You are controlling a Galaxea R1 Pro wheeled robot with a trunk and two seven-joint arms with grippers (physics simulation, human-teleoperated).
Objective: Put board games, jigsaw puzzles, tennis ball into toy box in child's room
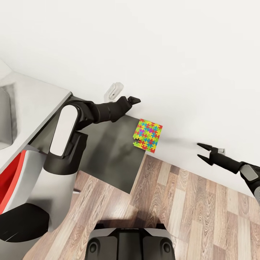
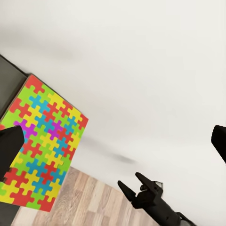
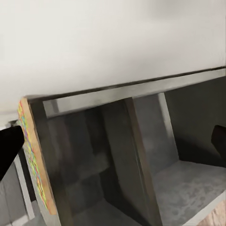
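One jigsaw puzzle [image 1: 148,135], a flat box covered in small bright pieces, lies on the far right corner of the lower dark grey desk [image 1: 108,151] and overhangs its edge by the wall. My left gripper [image 1: 133,100] hovers open above and a little left of the puzzle [image 2: 42,150], holding nothing. Out to the right over the floor, my right gripper [image 1: 205,152] is open and empty, pointing toward the desk; it also appears in the left wrist view [image 2: 136,188]. The right wrist view has the puzzle [image 3: 33,155] edge-on. The pale-topped table [image 1: 36,97] and part of the toy box [image 1: 4,119] are at left.
The white wall runs close behind the desk and puzzle. A small white fitting [image 1: 113,90] sits by the wall behind my left arm. A red-and-white chair [image 1: 14,202] stands at the lower left. Wood-plank floor [image 1: 187,209] lies to the right. The desk's open compartments [image 3: 141,160] face my right gripper.
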